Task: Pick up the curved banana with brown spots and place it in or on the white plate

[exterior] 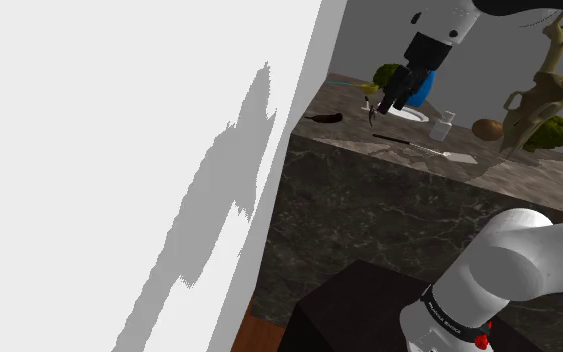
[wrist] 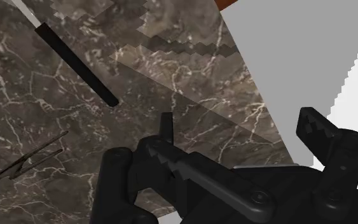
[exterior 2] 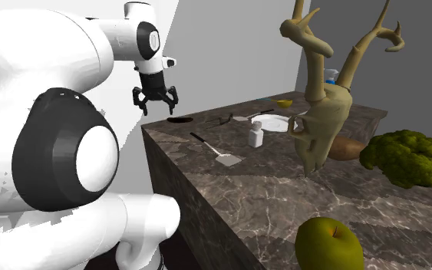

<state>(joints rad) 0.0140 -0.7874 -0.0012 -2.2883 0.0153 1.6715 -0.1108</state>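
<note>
Writing on black band (exterior: 451,316) at arm's base too small to be read. Gripper (exterior 2: 157,103) hung above marble counter's (exterior 2: 268,192) left edge in second exterior view, claw spread wide, nothing held. White plate (exterior 2: 274,123) set mid-counter. Banana (exterior 2: 282,101) laid at counter's left edge, near gripper: dark brown, curved, spots not discernible.

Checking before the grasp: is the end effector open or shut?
Open: the end effector has its two black fingers standing apart, with nothing between them.
</note>
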